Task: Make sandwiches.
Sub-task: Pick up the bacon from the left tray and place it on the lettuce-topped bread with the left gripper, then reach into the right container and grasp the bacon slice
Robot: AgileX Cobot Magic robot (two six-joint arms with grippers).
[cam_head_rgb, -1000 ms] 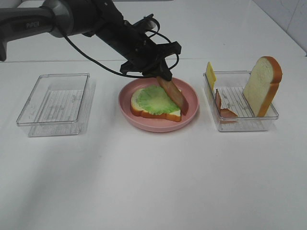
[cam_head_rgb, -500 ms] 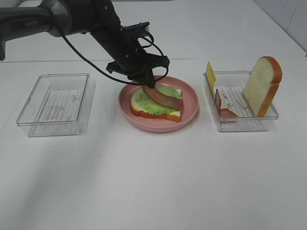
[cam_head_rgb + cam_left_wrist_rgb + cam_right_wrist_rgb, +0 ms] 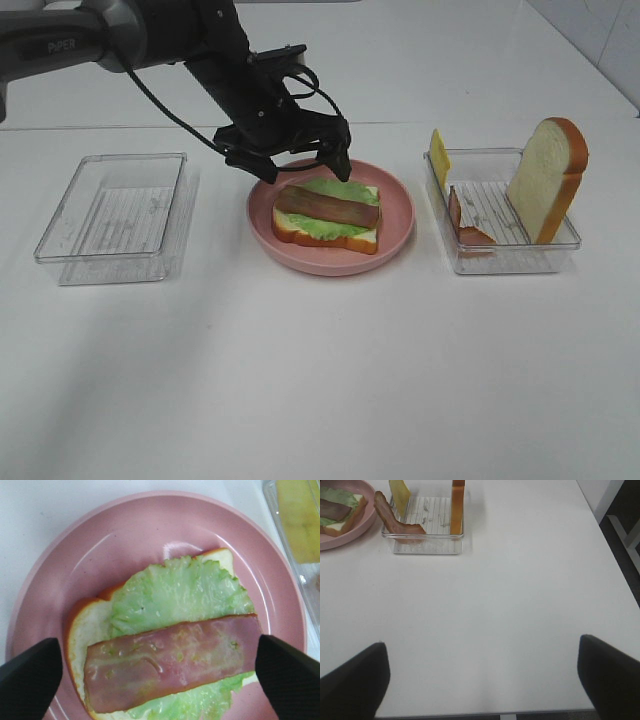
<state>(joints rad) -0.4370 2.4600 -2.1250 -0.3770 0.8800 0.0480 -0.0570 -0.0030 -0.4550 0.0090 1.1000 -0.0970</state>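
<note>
Bacon [image 3: 327,207] now on lettuce [image 3: 345,189], pink plate [image 3: 401,212]

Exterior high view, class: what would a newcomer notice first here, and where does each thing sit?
The pink plate at the table's middle draws the eye, holding a bread slice topped with green lettuce and a bacon strip. The black left claw hangs open just above it. At the right, a clear tray holds a standing bread slice, a cheese square and a second bacon strip.
</note>
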